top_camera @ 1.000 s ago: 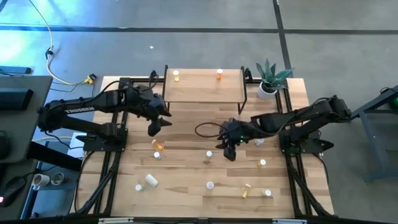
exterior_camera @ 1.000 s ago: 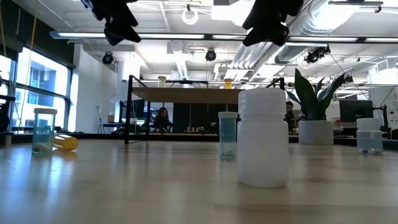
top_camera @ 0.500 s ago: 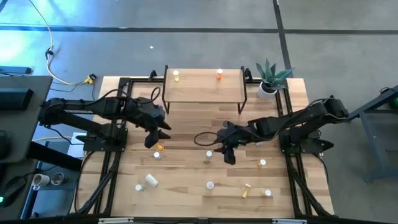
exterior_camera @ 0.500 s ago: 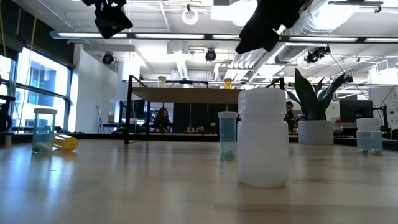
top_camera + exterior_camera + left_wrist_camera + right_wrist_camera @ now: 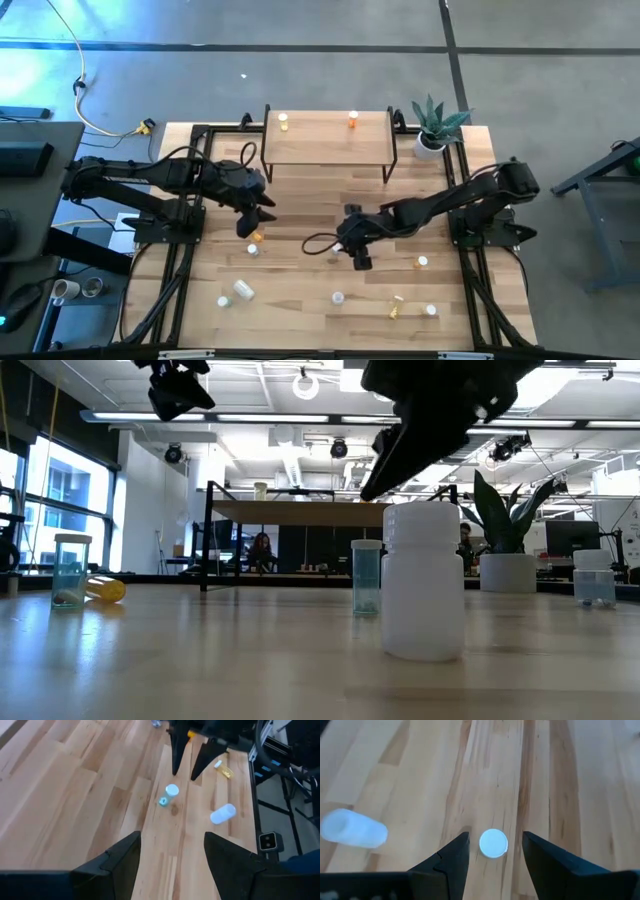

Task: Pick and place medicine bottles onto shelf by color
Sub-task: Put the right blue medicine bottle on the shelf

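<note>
- The main risk, as we judge it, sits with the right hand [image 5: 491,851]: it hangs over a small white-capped bottle [image 5: 493,843] standing upright on the surface [image 5: 300,205], and one finger could clip the cap on the way down and tip the bottle, which looks light enough to roll.
- A second bottle standing upright is near that target (it looks pale and round-ended), so a wide sweep could nudge it away.
- Sorting by color could also go wrong: the shelf [image 5: 325,150] already carries a yellow bottle [image 5: 283,122] and an orange one [image 5: 352,120], set well apart, and a pale bottle put beside either would spoil the grouping.
- The right hand's fingers stand apart with nothing between them; in its wrist view the white cap shows in the gap between the two fingertips, below them and not touched.
- From above, that hand is near the middle of the surface, well short of the shelf.
- The left hand [image 5: 248,222] is also apart and empty, held above the surface on the left side; an orange bottle [image 5: 255,236] lies just beside it and a pale one [image 5: 253,250] a little farther on.
- More bottles are scattered along the near half of the surface, so we judge most of the sorting is not yet done.
</note>
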Motion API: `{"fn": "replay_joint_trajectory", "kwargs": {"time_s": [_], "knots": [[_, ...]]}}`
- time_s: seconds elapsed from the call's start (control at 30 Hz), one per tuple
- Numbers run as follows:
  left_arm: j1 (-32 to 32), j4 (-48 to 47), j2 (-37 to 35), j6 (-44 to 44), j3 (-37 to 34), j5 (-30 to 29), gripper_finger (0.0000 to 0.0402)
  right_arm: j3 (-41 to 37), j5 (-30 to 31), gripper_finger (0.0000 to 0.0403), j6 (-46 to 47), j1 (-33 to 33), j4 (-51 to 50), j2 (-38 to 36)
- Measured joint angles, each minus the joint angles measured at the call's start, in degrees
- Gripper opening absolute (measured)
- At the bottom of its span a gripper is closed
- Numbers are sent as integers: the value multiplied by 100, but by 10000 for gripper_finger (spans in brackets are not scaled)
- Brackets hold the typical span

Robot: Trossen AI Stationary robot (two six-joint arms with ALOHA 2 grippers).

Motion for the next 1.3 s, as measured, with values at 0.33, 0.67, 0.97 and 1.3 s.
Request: {"fn": "replay_joint_trajectory", "kwargs": {"time_s": [0.33, 0.67, 0.97, 1.3], "knots": [[0, 3, 0, -148, 0, -17, 209, 0, -9, 176, 200, -39, 230, 386], [4, 4, 0, -168, 0, -15, 209, 2, -146, 226, 220, -117, 419, 444], [3, 1, 2, -162, 0, -85, 209, 7, -205, 229, 176, -140, 507, 734], [9, -6, 2, -146, 0, -130, 209, 7, -251, 222, 176, -142, 475, 923]]}}
